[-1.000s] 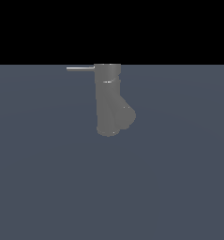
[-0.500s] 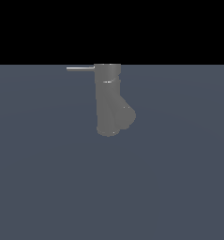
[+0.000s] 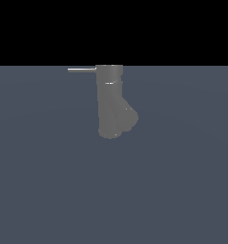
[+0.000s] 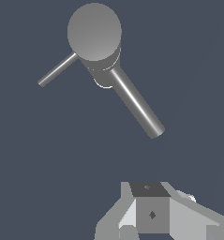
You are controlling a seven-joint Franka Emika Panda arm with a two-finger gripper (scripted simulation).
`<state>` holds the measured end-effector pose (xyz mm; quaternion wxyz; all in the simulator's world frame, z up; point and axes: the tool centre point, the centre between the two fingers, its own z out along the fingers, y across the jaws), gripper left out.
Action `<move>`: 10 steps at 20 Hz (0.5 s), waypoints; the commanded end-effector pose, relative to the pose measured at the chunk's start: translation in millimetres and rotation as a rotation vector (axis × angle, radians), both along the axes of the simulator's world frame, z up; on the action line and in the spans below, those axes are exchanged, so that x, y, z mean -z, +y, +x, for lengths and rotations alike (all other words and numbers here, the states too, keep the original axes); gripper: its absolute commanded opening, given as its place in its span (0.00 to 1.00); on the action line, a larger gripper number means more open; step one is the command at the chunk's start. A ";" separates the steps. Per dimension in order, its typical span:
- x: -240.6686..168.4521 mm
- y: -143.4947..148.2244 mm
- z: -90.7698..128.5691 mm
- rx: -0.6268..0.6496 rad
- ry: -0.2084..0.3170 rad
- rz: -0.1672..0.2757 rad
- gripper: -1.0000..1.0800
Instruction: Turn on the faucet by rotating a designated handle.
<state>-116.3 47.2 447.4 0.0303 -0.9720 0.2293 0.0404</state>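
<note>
Change since earlier: nothing is moving in the exterior view; the faucet (image 3: 110, 102) and the handle (image 3: 82, 69) are staying exactly where they were one second ago.
Faucet place: it is standing upright near the middle of the grey floor (image 3: 48, 190), with its fat spout (image 3: 127, 116) pointing toward 4 o'clock in the exterior view.
Handle place: it is sticking out level from the cylinder top toward 9 o'clock in the exterior view; in the wrist view the thin rod (image 4: 57, 69) is leaving the round cap (image 4: 94, 32) toward 8 o'clock.
Gripper: only part of it (image 4: 151, 213) is showing at the edge of the wrist view; it is holding nothing, and how far the jaws are standing apart cannot be told.
Distance: the gripper is hanging well apart from the handle, above the faucet.
Progress: nothing is done yet, judging from the handle being untouched.
Remaining: the arm is needing to come down to the rod, then push it around the cylinder axis.
</note>
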 end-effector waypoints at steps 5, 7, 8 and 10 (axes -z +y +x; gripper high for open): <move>21.2 14.0 44.6 0.168 0.014 0.009 0.00; 28.8 18.4 57.9 0.220 0.018 0.008 0.00; 32.8 20.7 64.4 0.246 0.020 0.007 0.00; 41.2 25.4 77.4 0.298 0.024 0.005 0.00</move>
